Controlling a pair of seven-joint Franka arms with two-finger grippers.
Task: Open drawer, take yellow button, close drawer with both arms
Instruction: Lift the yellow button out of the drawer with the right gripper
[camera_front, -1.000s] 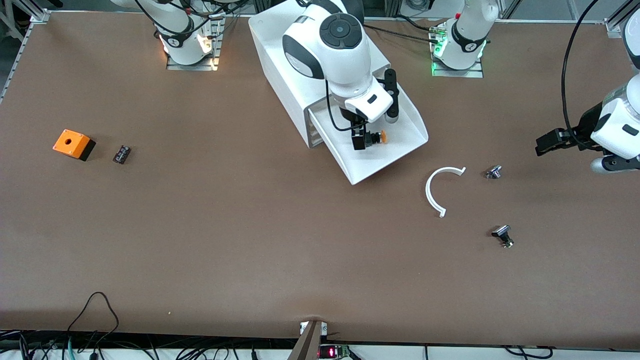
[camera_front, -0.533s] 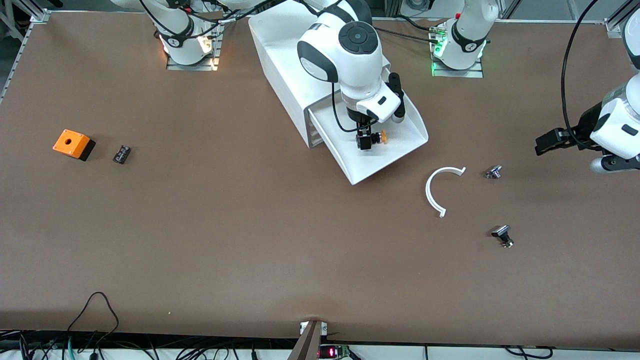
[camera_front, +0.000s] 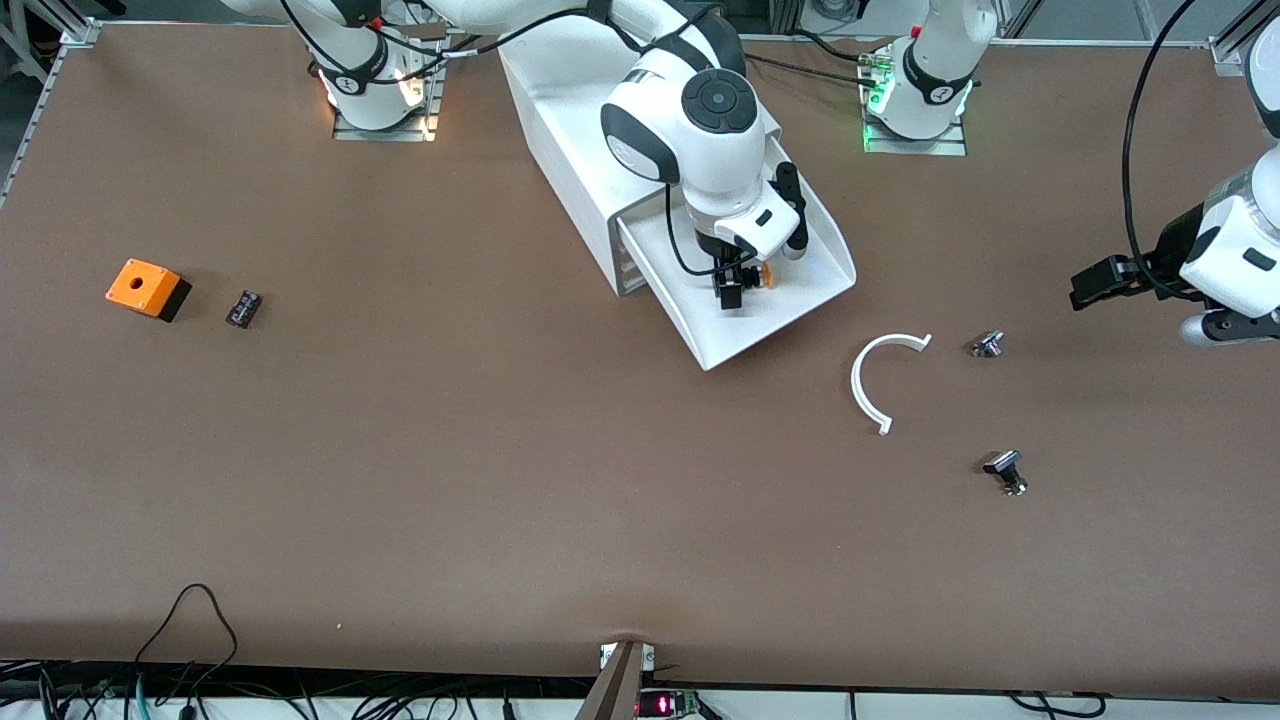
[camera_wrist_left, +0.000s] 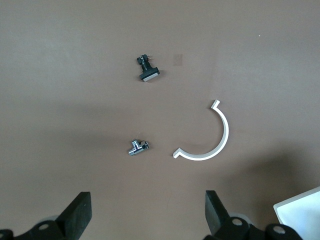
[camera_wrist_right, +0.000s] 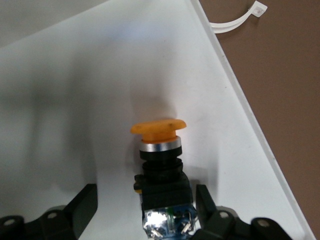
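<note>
The drawer (camera_front: 762, 325) stands pulled out of the white cabinet (camera_front: 560, 110), a shallow white tray. The button (camera_front: 763, 274) lies on its side in it, orange cap toward the left arm's end. My right gripper (camera_front: 734, 288) is down in the drawer. In the right wrist view its open fingers (camera_wrist_right: 84, 204) stand on either side of the button's black-and-blue body (camera_wrist_right: 163, 187), one finger close to it, the other apart. My left gripper (camera_front: 1098, 284) is open and empty over the table at the left arm's end (camera_wrist_left: 147, 200).
A white curved strip (camera_front: 868, 385) and two small silver-black metal parts (camera_front: 987, 344) (camera_front: 1005, 470) lie on the table beside the drawer, toward the left arm's end. An orange cube with a hole (camera_front: 147, 288) and a small dark part (camera_front: 243, 308) lie at the right arm's end.
My right gripper has shifted toward the button and sunk lower into the drawer, so its fingers now straddle the button's body. The left arm has not moved.
</note>
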